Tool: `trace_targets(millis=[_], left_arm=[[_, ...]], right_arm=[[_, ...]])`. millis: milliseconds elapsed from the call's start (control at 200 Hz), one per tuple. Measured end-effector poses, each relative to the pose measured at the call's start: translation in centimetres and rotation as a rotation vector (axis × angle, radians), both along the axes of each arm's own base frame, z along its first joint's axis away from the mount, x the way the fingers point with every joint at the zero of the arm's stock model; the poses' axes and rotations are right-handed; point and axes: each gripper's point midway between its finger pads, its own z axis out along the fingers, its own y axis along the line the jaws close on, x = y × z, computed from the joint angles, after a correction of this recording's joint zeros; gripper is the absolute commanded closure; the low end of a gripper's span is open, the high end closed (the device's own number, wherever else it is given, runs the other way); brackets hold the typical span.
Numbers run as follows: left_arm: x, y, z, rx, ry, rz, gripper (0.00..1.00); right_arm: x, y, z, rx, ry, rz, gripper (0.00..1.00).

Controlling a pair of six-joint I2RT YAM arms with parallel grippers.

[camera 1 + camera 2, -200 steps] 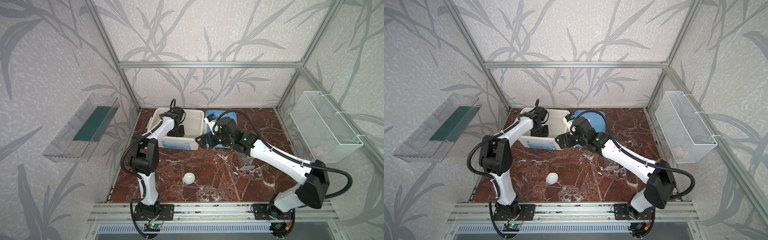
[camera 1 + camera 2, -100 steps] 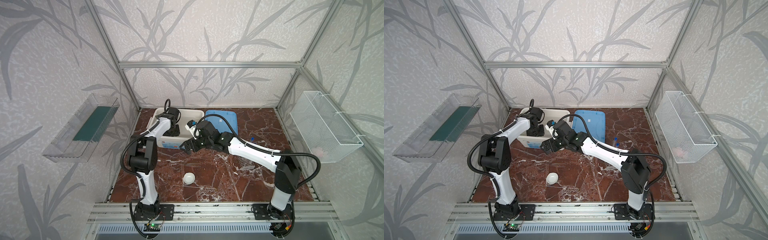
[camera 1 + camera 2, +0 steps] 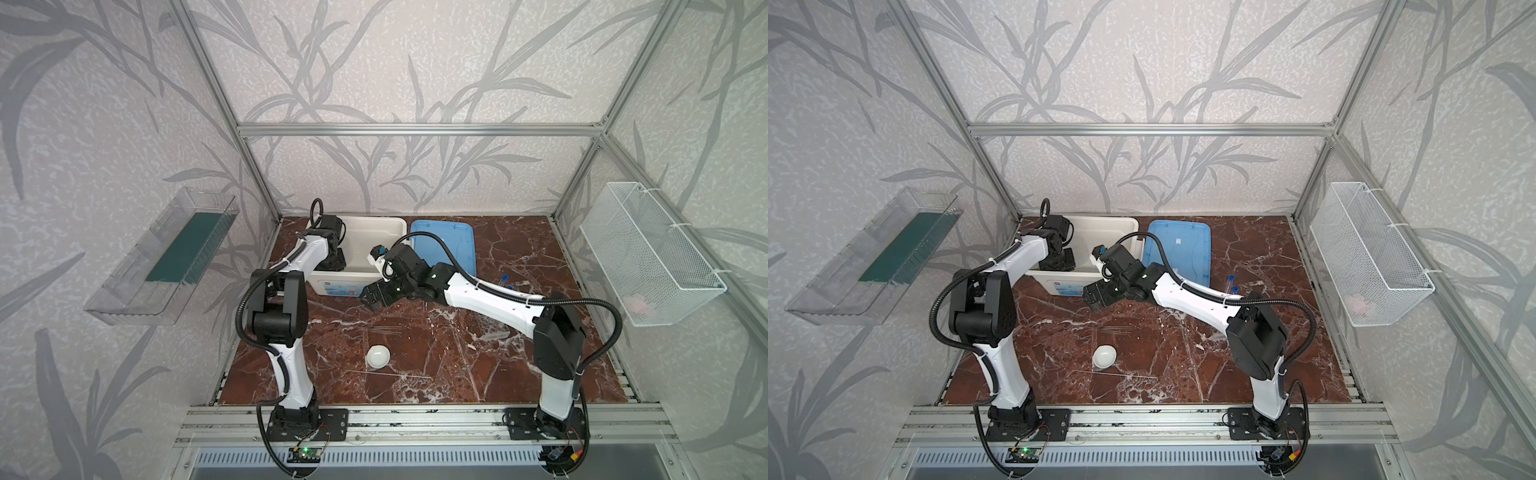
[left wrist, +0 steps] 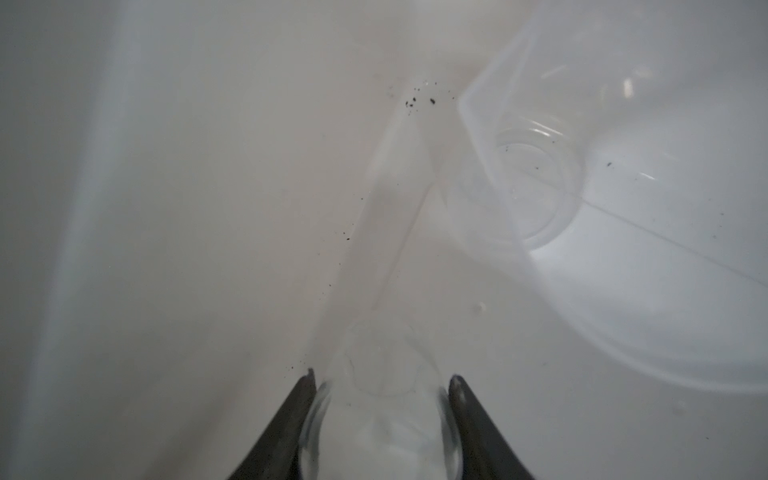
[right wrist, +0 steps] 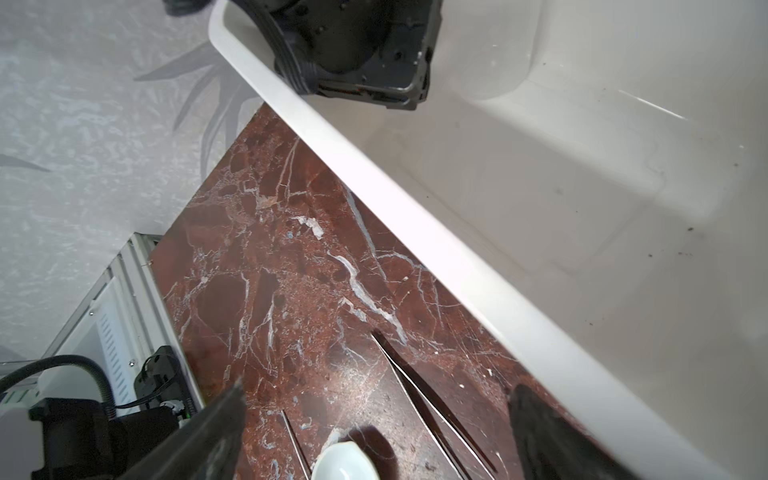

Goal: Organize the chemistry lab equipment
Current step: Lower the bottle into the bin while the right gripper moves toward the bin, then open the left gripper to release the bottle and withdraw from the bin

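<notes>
left gripper [image 4: 382, 376]: lowered inside the white bin [image 4: 166, 208], fingers clamped against opposite sides of the small clear jar [image 4: 382, 415].
small clear jar: between the left fingers, low over the bin floor; whether it rests there i cannot tell.
clear beaker [image 4: 623, 257]: in the bin, just beyond the left fingertips, apart from the jar.
right gripper [image 5: 376, 386]: jaws spread wide and empty, above the table [image 5: 291, 270] just outside the bin's front wall.
thin rods [image 5: 432, 399]: on the table near the right gripper, on its side away from the bin.
small white round dish [image 5: 345, 461]: just past the rods.
blue-capped tubes [image 3: 505, 280]: on the table, back along the right forearm.
clear holed rack [image 3: 494, 328]: nearer the front than the tubes, partly under that arm.
blue lid [image 3: 453, 245]: flat beside the bin, behind the right wrist.
</notes>
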Motion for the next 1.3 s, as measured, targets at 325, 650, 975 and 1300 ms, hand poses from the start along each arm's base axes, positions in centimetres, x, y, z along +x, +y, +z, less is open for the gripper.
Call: trace_targets(millis=[325, 650, 975, 1300], left_arm=[[0.0, 0.2, -0.7, 0.007, -0.01, 0.005, 0.67], [-0.5, 0.2, -1.8, 0.008, 0.0, 0.012, 0.5], [-0.3, 0.0, -1.4, -0.008, -0.014, 0.018, 0.3], [-0.1, -0.5, 2.0, -0.038, -0.094, 0.012, 0.32]], right_arm=[[0.6, -0.4, 0.1, -0.026, -0.022, -0.026, 0.03], [0.3, -0.8, -0.2, -0.031, -0.019, -0.027, 0.03], [0.0, -1.4, 1.6, -0.008, -0.043, -0.034, 0.03], [-0.3, -2.4, 3.2, 0.006, -0.073, -0.049, 0.03]])
